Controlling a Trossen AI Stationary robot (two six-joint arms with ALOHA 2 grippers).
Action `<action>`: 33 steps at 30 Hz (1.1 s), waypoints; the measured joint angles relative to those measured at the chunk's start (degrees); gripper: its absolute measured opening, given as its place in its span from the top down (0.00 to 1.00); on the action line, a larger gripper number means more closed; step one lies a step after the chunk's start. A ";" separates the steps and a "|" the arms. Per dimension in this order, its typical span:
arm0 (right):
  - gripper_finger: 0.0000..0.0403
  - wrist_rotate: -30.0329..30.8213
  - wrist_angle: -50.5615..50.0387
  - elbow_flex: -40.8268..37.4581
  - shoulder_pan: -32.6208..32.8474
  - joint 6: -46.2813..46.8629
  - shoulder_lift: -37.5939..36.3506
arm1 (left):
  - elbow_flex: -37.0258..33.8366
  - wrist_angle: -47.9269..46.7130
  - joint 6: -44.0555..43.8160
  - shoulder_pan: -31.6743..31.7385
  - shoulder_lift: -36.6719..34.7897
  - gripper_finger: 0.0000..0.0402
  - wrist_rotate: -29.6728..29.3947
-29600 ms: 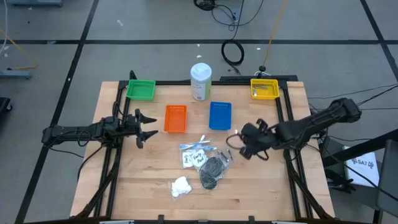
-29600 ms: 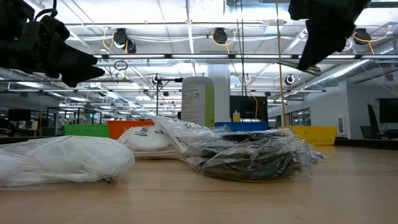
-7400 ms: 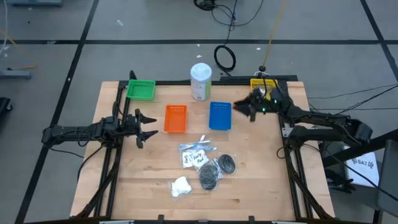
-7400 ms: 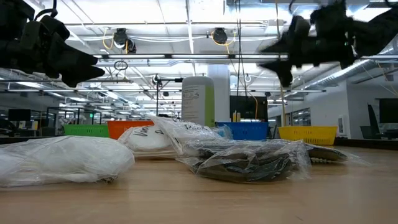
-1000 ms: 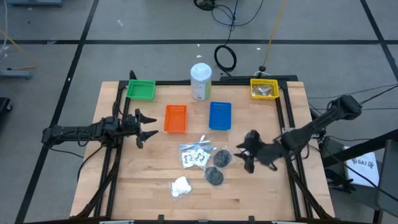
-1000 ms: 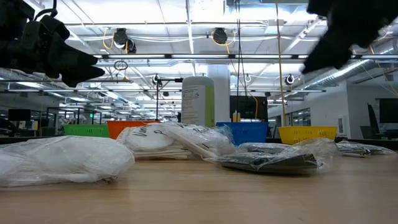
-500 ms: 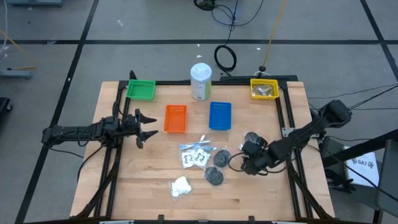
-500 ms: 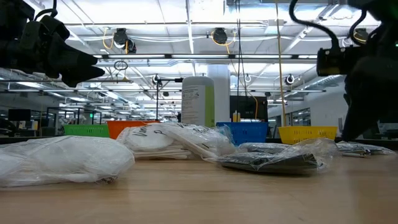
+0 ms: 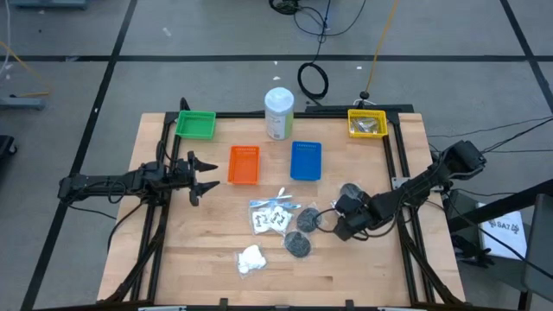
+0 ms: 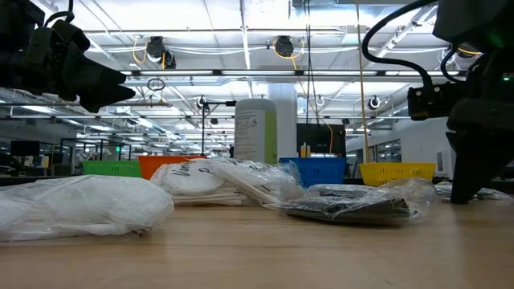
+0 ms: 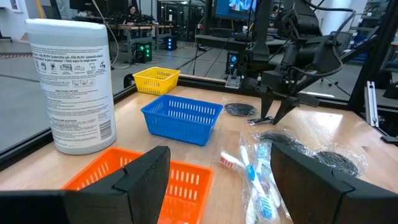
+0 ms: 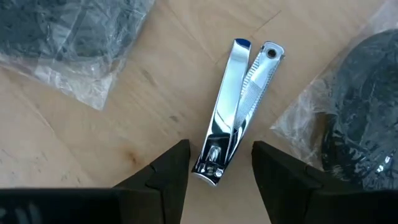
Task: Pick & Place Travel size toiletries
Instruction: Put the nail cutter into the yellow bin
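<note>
While the left gripper (image 9: 206, 174) hangs spread and empty near the orange tray (image 9: 244, 164), the right gripper (image 12: 219, 168) is lowered to the counter (image 9: 363, 268) with its fingers (image 12: 163, 171) parted on either side of a silvery nail clipper (image 12: 234, 109), not pinching it. Two bagged dark puffs lie close by, one (image 12: 62, 31) on each side (image 12: 360, 124) of the clipper. Toward the counter's middle rest the clear sachets (image 9: 270, 216), one further dark puff (image 9: 298, 244) and a white fluffy wad (image 9: 251, 257). A yellow tray (image 9: 366, 123) sits at the far right corner.
</note>
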 joint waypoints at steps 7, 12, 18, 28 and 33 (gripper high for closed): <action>0.69 1.47 1.41 -0.11 -0.17 -3.98 0.07 | 0.01 0.00 0.01 0.02 -0.02 0.32 0.00; 0.82 2.00 2.25 -0.15 -0.17 -4.13 0.13 | 0.01 0.00 0.01 0.01 0.00 0.32 -0.01; 0.90 3.27 5.16 -0.28 -0.28 -7.75 -1.13 | 0.00 0.00 0.01 0.00 0.00 0.32 -0.02; 0.89 10.80 6.09 -0.42 -0.40 -13.59 -12.87 | 0.00 0.00 0.00 0.01 -0.01 0.32 -0.01; 0.88 21.82 6.00 -0.42 -2.49 -16.43 -19.27 | 0.00 0.00 0.00 0.01 -0.02 0.32 -0.02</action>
